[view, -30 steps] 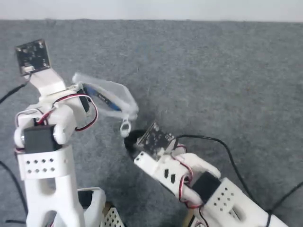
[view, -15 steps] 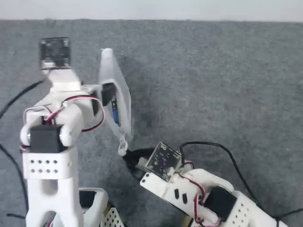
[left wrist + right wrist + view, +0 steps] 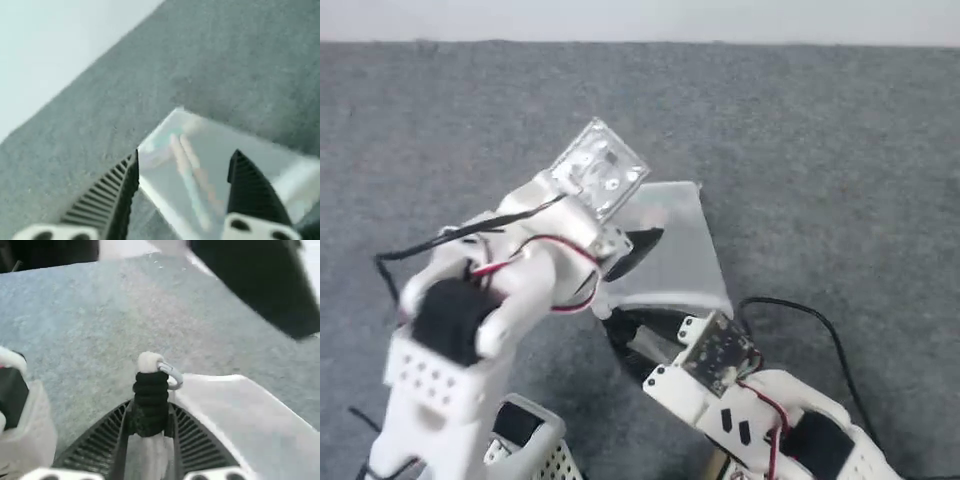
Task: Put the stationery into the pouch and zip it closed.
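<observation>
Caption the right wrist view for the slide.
Right gripper clamps the zipper pull of the clear pouch above grey carpet.

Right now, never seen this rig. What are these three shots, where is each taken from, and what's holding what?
These are two small robot arms side by side, the left arm and the right arm. Each ends in a two-fingered hand.

The high view comes from a fixed camera looking down over the table. The other two views come from cameras mounted on each arm's wrist, looking along its own fingers.

A clear pouch lies on the grey surface. There is stationery inside it, long thin pieces too blurred to name.

The left hand is open, with its fingers spread to either side of the pouch. The right hand is shut on the zip pull at the pouch's edge.
</observation>
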You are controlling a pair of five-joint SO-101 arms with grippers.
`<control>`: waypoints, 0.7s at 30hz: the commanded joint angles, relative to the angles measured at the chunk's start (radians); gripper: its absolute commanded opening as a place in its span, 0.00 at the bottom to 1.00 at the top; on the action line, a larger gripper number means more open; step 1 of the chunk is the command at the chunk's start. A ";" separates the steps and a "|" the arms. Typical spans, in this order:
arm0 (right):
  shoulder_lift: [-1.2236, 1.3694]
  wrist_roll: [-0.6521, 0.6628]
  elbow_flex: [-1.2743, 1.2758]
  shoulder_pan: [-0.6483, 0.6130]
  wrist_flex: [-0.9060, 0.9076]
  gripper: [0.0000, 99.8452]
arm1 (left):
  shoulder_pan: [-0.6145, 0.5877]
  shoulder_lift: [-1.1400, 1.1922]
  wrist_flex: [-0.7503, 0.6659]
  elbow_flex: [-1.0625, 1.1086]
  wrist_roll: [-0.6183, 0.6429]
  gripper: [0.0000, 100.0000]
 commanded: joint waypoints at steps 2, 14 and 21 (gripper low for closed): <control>-0.031 -0.008 -0.061 0.045 -0.007 0.01 | 0.015 -0.012 0.167 -0.217 -0.014 0.27; -0.035 -0.008 -0.071 0.217 -0.065 0.01 | -0.137 -0.055 0.315 -0.237 -0.143 0.28; -0.035 -0.017 -0.100 0.278 -0.070 0.01 | -0.173 -0.215 0.311 -0.041 -0.270 0.30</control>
